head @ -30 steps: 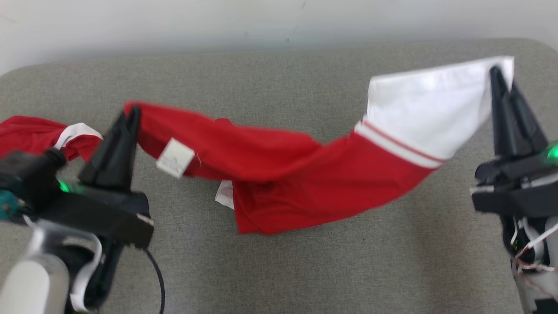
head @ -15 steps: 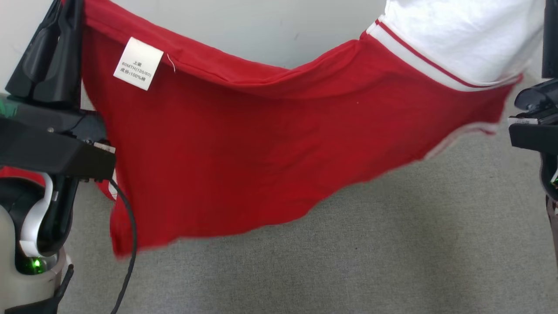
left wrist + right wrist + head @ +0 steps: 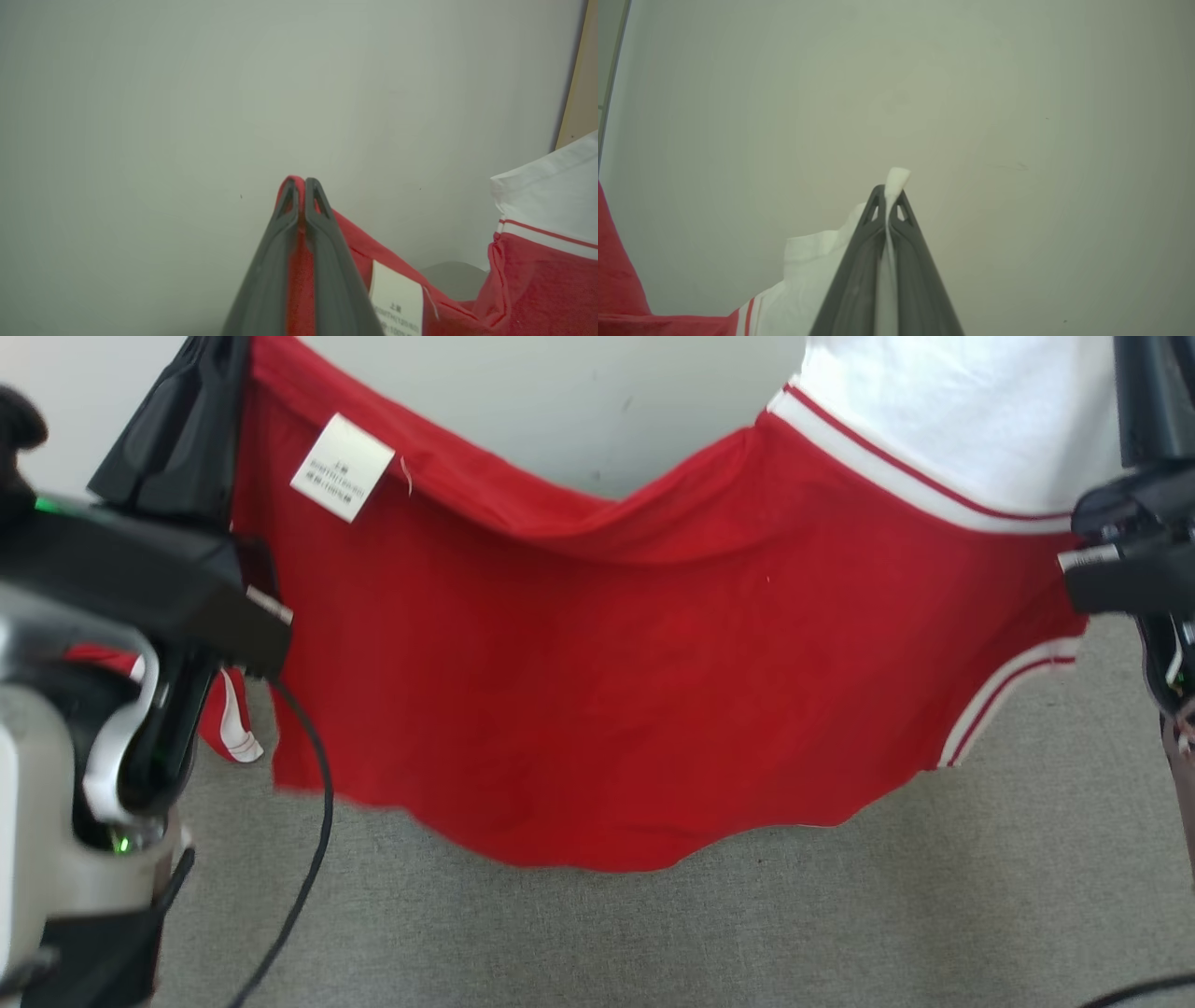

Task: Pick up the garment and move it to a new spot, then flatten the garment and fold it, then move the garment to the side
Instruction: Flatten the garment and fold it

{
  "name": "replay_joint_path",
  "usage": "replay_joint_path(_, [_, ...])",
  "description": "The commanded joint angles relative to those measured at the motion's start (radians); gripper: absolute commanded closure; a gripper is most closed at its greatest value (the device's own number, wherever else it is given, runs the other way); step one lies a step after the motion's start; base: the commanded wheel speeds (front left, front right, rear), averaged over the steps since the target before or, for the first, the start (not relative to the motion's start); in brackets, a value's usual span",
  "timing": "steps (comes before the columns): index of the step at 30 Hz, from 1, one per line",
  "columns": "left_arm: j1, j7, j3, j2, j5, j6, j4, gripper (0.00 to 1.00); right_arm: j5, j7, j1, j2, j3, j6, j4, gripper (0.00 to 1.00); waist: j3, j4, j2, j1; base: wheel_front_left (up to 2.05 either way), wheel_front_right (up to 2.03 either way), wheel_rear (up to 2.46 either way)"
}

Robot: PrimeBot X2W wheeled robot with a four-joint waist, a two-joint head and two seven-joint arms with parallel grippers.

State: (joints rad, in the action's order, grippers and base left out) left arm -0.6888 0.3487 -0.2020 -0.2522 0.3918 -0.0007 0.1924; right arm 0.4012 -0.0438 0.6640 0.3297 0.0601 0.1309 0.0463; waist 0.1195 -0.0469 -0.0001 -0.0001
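The left pincer (image 3: 301,182) is clamped tight on a red edge of the garment (image 3: 597,691), the right pincer (image 3: 888,191) on its white corner; it hangs spread between them over the grey desk (image 3: 840,915), pale wall (image 3: 560,411) behind

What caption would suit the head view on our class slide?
The left gripper and right gripper pinch the upper corners of a red-and-white garment, which hangs spread over the grey surface.

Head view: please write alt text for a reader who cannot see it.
A red garment with a white part hangs spread between the left gripper and the right gripper, both shut on its upper edge, over a grey surface.
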Motion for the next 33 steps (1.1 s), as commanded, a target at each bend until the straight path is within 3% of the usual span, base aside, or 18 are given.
replay_joint_path(1, [-0.034,0.002,-0.002,0.001,0.007,-0.009,-0.024,1.0,0.005,0.001,0.032,0.01,0.005,0.0,-0.018,1.0,0.015,-0.001,0.0001,0.0001,0.0,0.0,0.0])
replay_joint_path(7, [-0.204,-0.005,-0.009,0.037,0.033,-0.03,-0.241,1.0,0.019,0.007,0.207,0.031,0.078,0.0,-0.187,1.0,0.06,-0.003,0.0001,0.0001,0.0,0.0,0.0])
replay_joint_path(11, [-0.424,-0.071,-0.011,0.067,0.006,-0.042,-0.491,1.0,0.03,-0.051,0.439,0.025,0.13,0.0,-0.384,1.0,0.123,-0.009,0.0001,0.0001,0.0,0.0,0.0])
replay_joint_path(21, [-0.783,-0.29,-0.011,0.124,-0.043,-0.019,-0.908,1.0,0.004,-0.209,0.862,-0.012,0.129,0.0,-0.768,1.0,0.234,-0.002,0.0001,0.0001,0.0,0.0,0.0])
replay_joint_path(25, [-0.881,-0.372,-0.017,0.137,-0.058,-0.007,-1.016,1.0,-0.024,-0.221,0.96,-0.025,0.096,0.0,-0.83,1.0,0.293,0.015,0.0001,0.0001,0.0,0.0,0.0])
replay_joint_path(33, [-0.963,-0.509,-0.034,0.141,-0.08,-0.014,-1.146,1.0,-0.052,-0.221,0.977,-0.051,0.077,0.0,-0.796,1.0,0.406,0.028,0.0001,0.0001,0.0,0.0,0.0])
